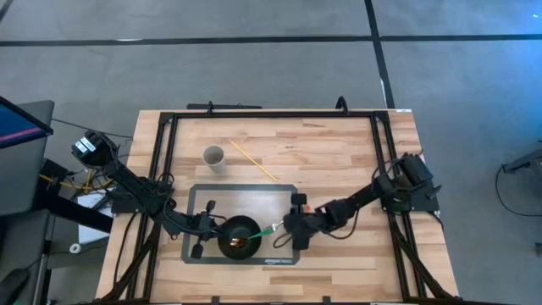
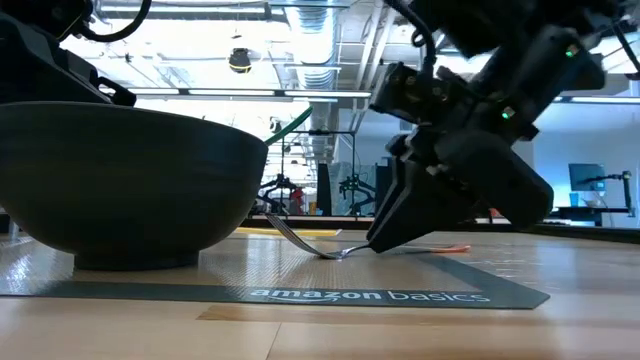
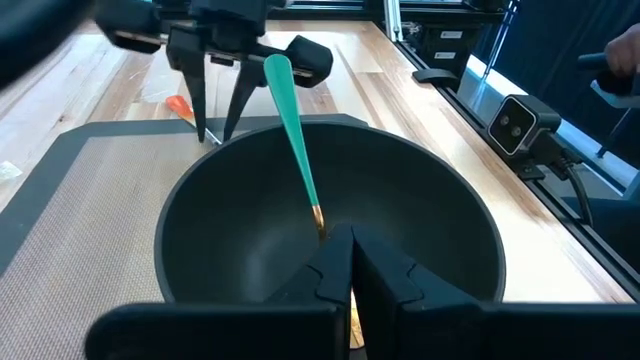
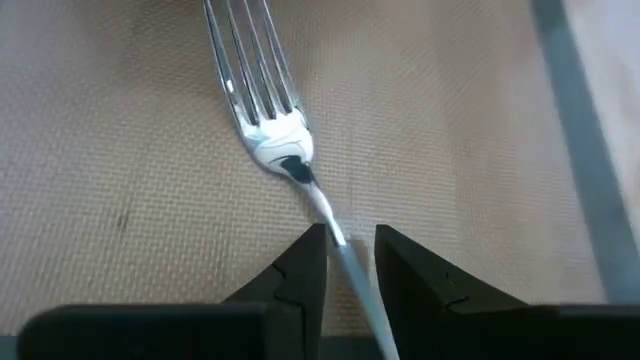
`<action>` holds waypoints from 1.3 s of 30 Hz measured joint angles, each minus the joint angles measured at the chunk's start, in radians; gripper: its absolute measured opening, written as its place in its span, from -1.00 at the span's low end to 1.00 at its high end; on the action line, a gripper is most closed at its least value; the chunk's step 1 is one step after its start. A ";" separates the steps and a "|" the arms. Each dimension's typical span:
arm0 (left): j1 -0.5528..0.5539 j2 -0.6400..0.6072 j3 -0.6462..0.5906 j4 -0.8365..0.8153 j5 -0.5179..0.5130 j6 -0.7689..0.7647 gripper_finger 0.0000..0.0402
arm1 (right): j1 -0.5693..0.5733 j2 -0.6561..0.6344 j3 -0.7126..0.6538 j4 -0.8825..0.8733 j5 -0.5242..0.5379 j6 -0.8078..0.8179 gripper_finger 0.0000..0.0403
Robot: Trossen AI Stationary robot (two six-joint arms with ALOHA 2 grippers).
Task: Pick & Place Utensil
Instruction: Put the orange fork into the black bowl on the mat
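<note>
I'm seeing a dark bowl (image 3: 330, 215) with a teal-handled utensil (image 3: 291, 120) showing inside, its tip looking orange-gold. A silver fork (image 4: 265, 110) is lying on the grey woven mat (image 4: 120, 150), which is carrying white lettering. The table (image 1: 339, 144) is showing pale wood; white cup (image 1: 213, 156); yellow stick (image 1: 252, 159).

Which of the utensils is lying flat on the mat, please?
The silver fork, between the right tool's fingers; the green-handled utensil leans inside the bowl.

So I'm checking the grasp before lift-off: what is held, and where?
The right gripper isn't holding the fork yet; its part-open fingers are around the thin handle, just behind the head. The left gripper holds nothing.
</note>
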 joint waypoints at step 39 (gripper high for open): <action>0.000 0.000 0.000 0.000 -0.033 -0.052 -0.97 | -0.171 -0.056 -0.023 0.104 -0.319 -0.150 -0.97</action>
